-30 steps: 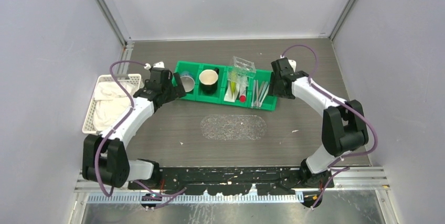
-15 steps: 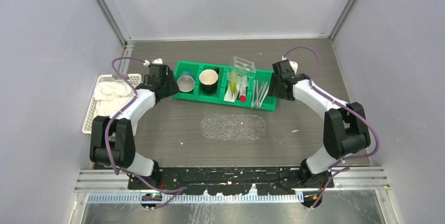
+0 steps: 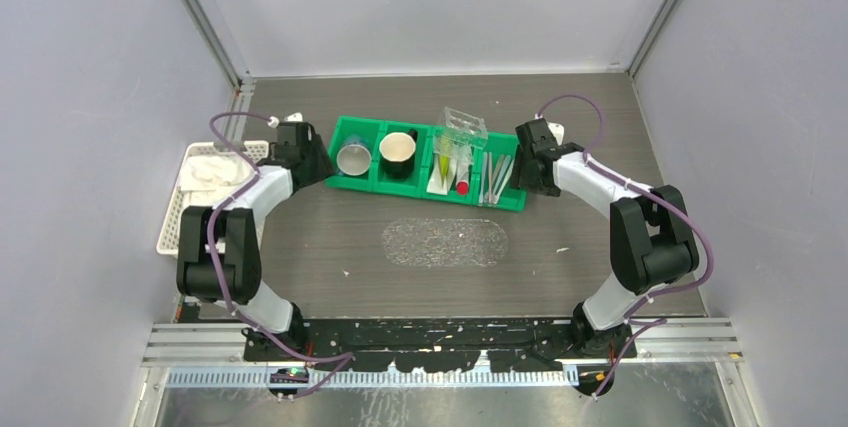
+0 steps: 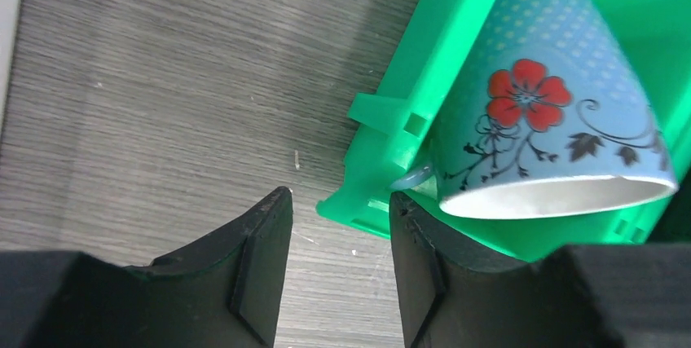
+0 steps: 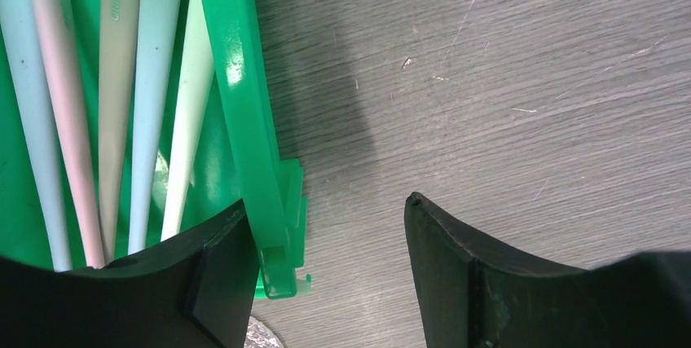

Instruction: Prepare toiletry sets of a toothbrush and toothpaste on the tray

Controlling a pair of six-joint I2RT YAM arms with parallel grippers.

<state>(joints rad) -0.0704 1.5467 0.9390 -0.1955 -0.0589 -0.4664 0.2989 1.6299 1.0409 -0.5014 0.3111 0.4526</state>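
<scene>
The toiletry sets lie in the green bin (image 3: 372, 185): yellow-green wrapped items (image 3: 444, 159), a small white tube (image 3: 461, 179) and slim toothbrushes (image 3: 497, 175) (image 5: 114, 79). The speckled clear tray (image 3: 445, 242) lies bare in front of the bin. My left gripper (image 3: 320, 164) (image 4: 338, 201) is at the bin's left end (image 4: 367, 169), open, its jaws either side of the corner wall; the right finger (image 4: 415, 258) touches it. My right gripper (image 3: 527, 175) (image 5: 324, 205) is open astride the bin's right wall (image 5: 244, 120), one finger (image 5: 216, 270) inside.
A blue flowered cup (image 3: 353, 159) (image 4: 554, 120) lies on its side and a dark cup (image 3: 398, 152) stands in the bin's left compartments. A clear box (image 3: 465, 125) sits at its back edge. A white mesh basket (image 3: 175, 222) with cloth stands at far left. Side walls close in.
The left arm's elbow has shifted towards the right and its jaws have narrowed around the bin's left corner. The right arm has hardly moved.
</scene>
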